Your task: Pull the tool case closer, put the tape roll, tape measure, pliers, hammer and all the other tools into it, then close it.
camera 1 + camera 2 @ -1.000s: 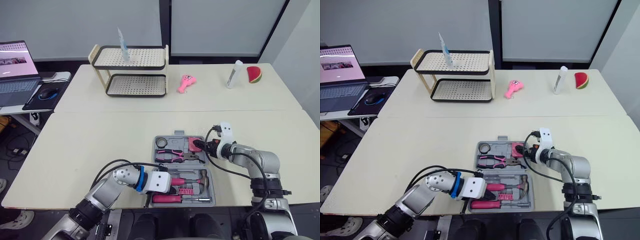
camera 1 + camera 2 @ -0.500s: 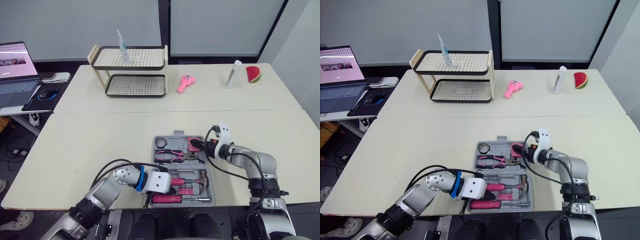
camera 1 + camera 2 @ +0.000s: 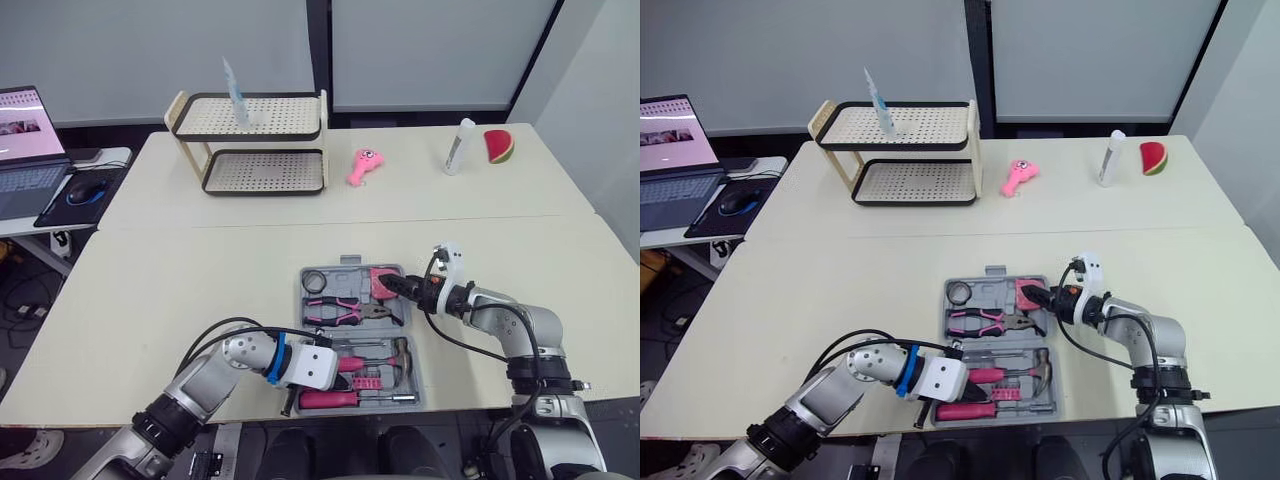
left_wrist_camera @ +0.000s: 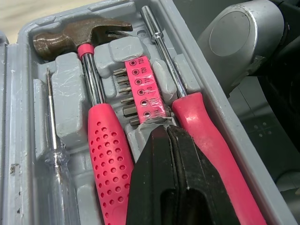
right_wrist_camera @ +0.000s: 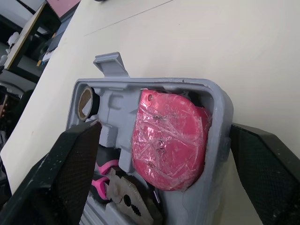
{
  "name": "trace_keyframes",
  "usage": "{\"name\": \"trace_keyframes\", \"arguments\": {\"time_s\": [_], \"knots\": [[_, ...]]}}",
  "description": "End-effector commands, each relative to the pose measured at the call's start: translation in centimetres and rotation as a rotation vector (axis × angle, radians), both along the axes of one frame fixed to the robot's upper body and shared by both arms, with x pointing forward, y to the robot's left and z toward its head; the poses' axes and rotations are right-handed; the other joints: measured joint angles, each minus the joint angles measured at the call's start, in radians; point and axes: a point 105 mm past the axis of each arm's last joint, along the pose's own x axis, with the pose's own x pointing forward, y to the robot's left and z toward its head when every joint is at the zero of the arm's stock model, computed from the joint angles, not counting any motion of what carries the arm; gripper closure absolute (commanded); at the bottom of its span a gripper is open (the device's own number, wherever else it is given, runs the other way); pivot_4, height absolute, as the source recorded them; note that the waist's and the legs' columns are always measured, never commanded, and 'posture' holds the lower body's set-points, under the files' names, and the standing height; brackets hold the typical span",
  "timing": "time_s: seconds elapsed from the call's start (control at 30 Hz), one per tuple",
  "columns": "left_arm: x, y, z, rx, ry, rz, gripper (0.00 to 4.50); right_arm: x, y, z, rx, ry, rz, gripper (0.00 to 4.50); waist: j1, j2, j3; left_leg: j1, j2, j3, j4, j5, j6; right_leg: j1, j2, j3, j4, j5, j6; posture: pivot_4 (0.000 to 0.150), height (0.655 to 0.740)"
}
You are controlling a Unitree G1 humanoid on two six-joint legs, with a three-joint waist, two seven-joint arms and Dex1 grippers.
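The grey tool case (image 3: 412,345) lies open near the table's front edge. It holds the tape roll (image 3: 316,281), the pink tape measure (image 5: 169,139), the pliers (image 3: 342,311), the hammer (image 4: 87,41), a pink screwdriver (image 4: 211,143) and a pink bit strip (image 4: 142,86). My left gripper (image 4: 167,132) is shut inside the case's near half, between the hammer handle and the screwdriver, its tip against the end of the bit strip. My right gripper (image 3: 398,287) is open, one finger on each side of the case's far right corner by the tape measure.
A two-tier rack (image 3: 250,140) stands at the back left. A pink toy (image 3: 361,165), a white bottle (image 3: 456,147) and a watermelon slice (image 3: 497,146) lie along the back. A laptop (image 3: 25,125) sits on a side desk to the left.
The whole picture has shifted a little, so the camera moved. Both grippers keep their places at the case.
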Motion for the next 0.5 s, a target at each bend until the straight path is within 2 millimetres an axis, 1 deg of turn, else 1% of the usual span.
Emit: {"name": "trace_keyframes", "arguments": {"time_s": [0.03, 0.3, 0.5], "knots": [[-1.5, 2.3, -3.4, 0.16, 0.093, 0.005, 4.5, -0.3, 1.6, 2.2, 0.031, -0.12, 0.102, 0.05, -0.002, 0.0, 0.0, 0.0, 0.0, 0.0, 0.0, 0.0, 0.0, 0.0, 0.0, 0.0, 0.0, 0.0, 0.0, 0.15, 0.7356], [-1.5, 2.3, -3.4, 0.16, 0.091, -0.002, 4.5, -0.5, 2.4, 3.3, -0.005, -0.232, 0.165, 0.05, -0.003, 0.0, 0.0, 0.0, 0.0, 0.0, 0.0, 0.0, 0.0, 0.0, 0.0, 0.0, 0.0, 0.0, 0.0, 0.15, 0.7356], [-1.5, 2.3, -3.3, 0.159, 0.089, -0.003, 4.5, -1.3, 2.7, 3.8, -0.055, -0.307, 0.222, 0.05, -0.002, 0.0, 0.0, 0.0, 0.0, -0.001, 0.0, 0.0, 0.0, 0.0, 0.0, 0.0, 0.0, 0.0, 0.0, 0.15, 0.7356]]}}
